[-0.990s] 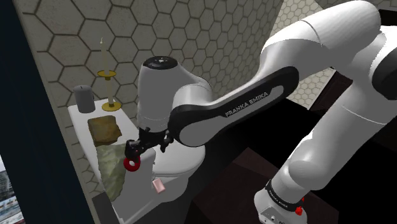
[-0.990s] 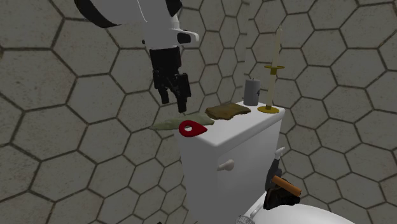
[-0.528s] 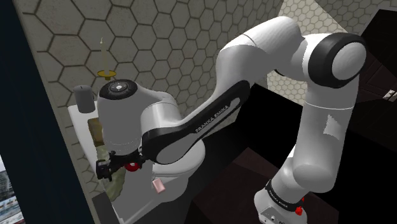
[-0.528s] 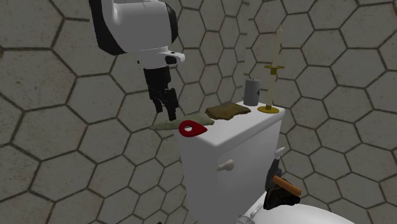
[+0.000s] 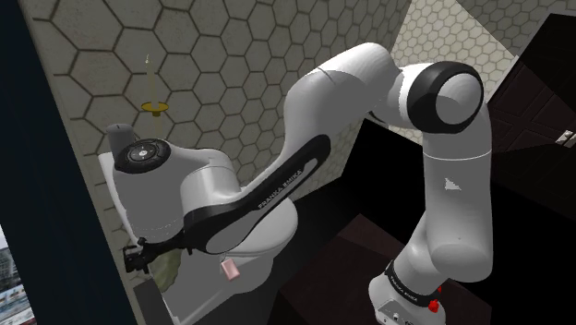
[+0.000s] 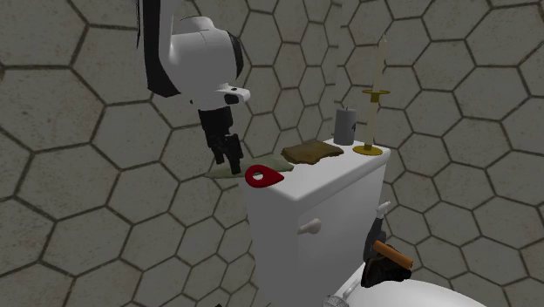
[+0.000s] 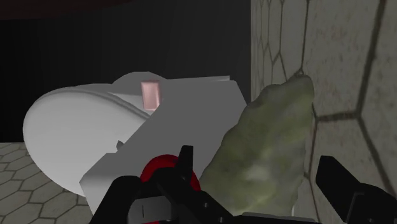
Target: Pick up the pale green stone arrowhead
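Gripper [image 7: 257, 164] found at pale green arrowhead [image 7: 267, 130], second exterior view's left end of toilet tank [image 6: 318, 202]; fingers [image 7: 343, 188] noted apart, straddling it.

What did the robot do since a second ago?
The arm swung down and toward the shoulder view's left, bringing its open jaws astride the pale green arrowhead. Nothing is grasped yet. The arrowhead, red piece, brown slab and candle stayed put.

Mottled pale green arrowhead [image 7: 270, 146], red pick [image 6: 263, 176], white tank [image 6: 314, 205], grey hexagon-patterned wall [image 6: 87, 174].
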